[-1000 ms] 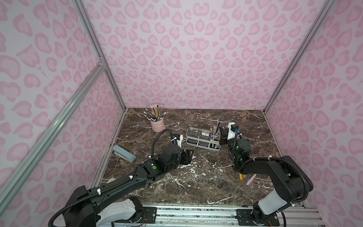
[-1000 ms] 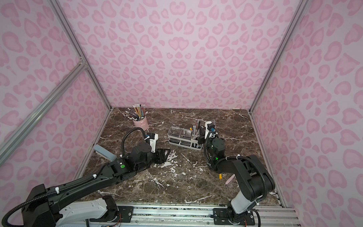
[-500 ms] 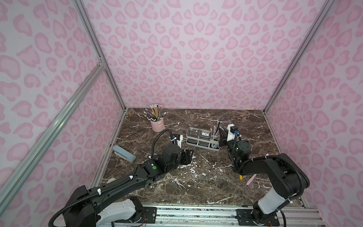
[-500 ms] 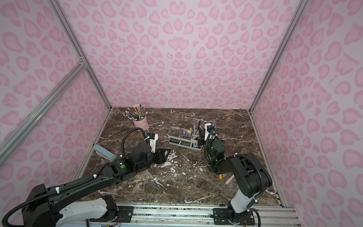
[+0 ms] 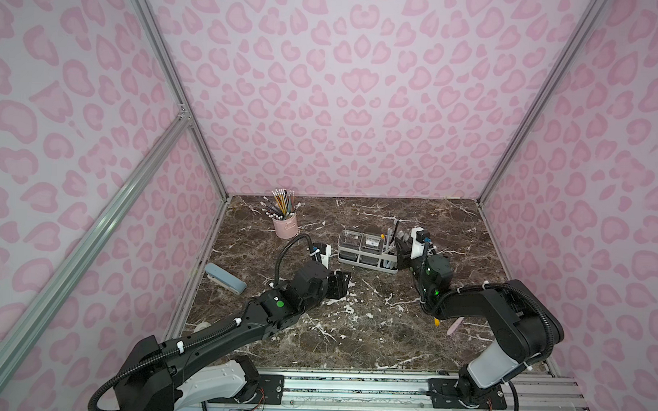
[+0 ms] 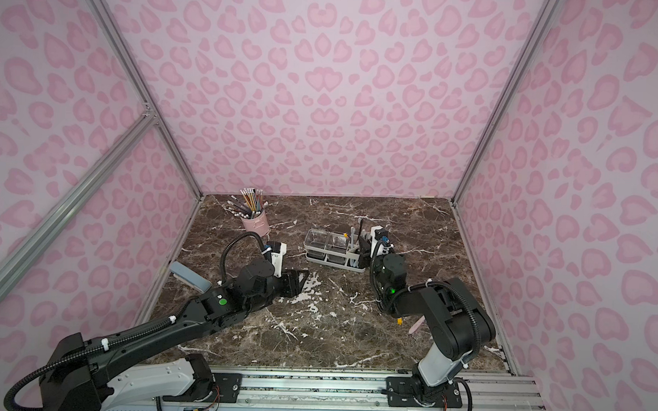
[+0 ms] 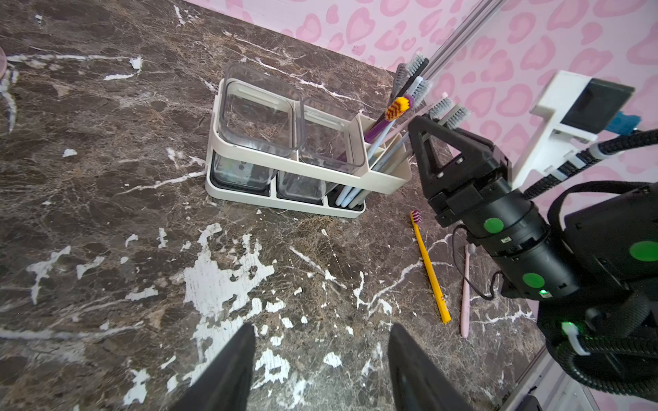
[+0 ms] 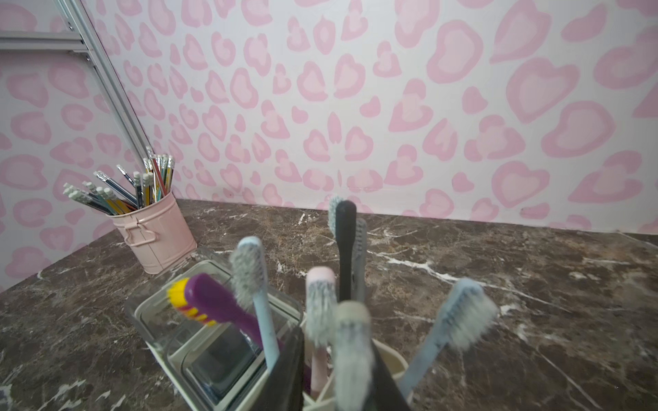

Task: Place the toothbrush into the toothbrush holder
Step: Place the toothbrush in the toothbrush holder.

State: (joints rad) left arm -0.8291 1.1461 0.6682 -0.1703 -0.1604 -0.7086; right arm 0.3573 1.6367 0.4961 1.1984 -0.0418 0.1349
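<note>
**Step in hand: releasing the toothbrush into the toothbrush holder.**

**Condition**
- The right gripper [image 8: 336,359] is at the slotted compartment [image 7: 388,156] at one end of the toothbrush holder [image 5: 367,257].
- Its jaws are part-way apart, one on either side of the grey-bristled toothbrush [image 8: 352,334].
- That toothbrush stands head up in the compartment among several others, with a pink-headed brush [image 8: 320,299] just beside it.
- The views do not show whether the pads touch its handle.
- The left gripper [image 7: 320,373] hangs over the marble tabletop [image 7: 106,213], well apart from the holder. Its jaws are wide apart and empty.

**Recommended procedure (judgement)**
1. Spread the right jaws fully before moving the arm, so that neither pad drags the handle.
2. Withdraw along the line of the handle. A sideways exit would probably rake the neighbouring heads.
3. Check that the toothbrush leans on a divider and does not tip out.

**Caution**
- The holder looks light, so a snagged brush could tilt or shift it.
- A yellow toothbrush [image 7: 429,267] and a pale pink toothbrush [image 7: 464,295] lie flat on the marble near the right arm. Keep the wrist clear of both when retracting.
</note>
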